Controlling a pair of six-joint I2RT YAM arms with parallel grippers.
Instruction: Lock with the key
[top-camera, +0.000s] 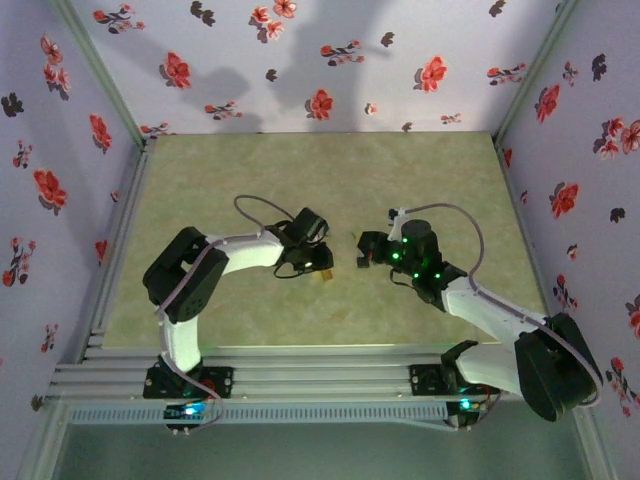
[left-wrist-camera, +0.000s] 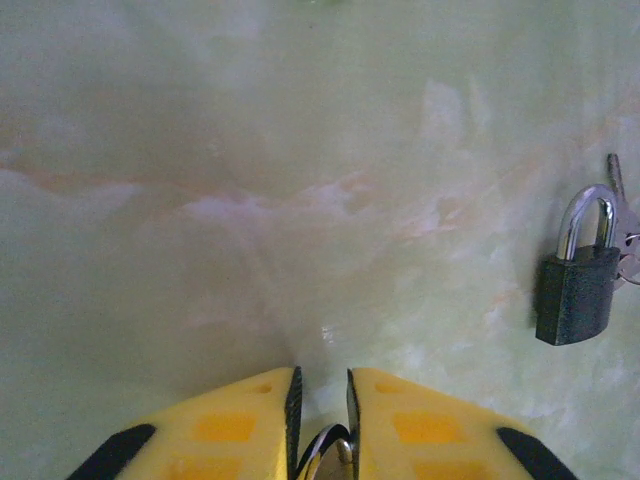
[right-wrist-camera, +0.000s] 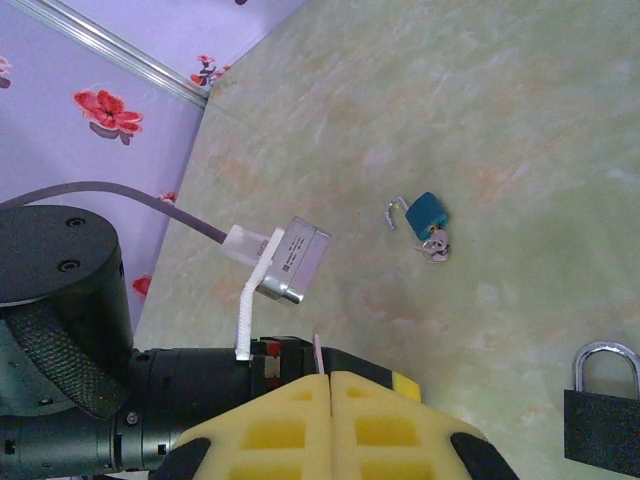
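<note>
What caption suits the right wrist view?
Right gripper shut over the table, an open-shackled teal padlock with keys ahead, a closed black padlock at lower right.

The top camera looks steeply down from above and behind both arms, far enough off to take in the whole bench (top-camera: 300, 170) and the flowered walls (top-camera: 300, 60). Each wrist camera sits just behind its claw, facing out past the tips: the left claw (left-wrist-camera: 320, 420) low and close to the bench, the right claw (right-wrist-camera: 330, 420) higher. Both wrist views share the black padlock (left-wrist-camera: 575, 295), ahead and right of each claw.
</note>
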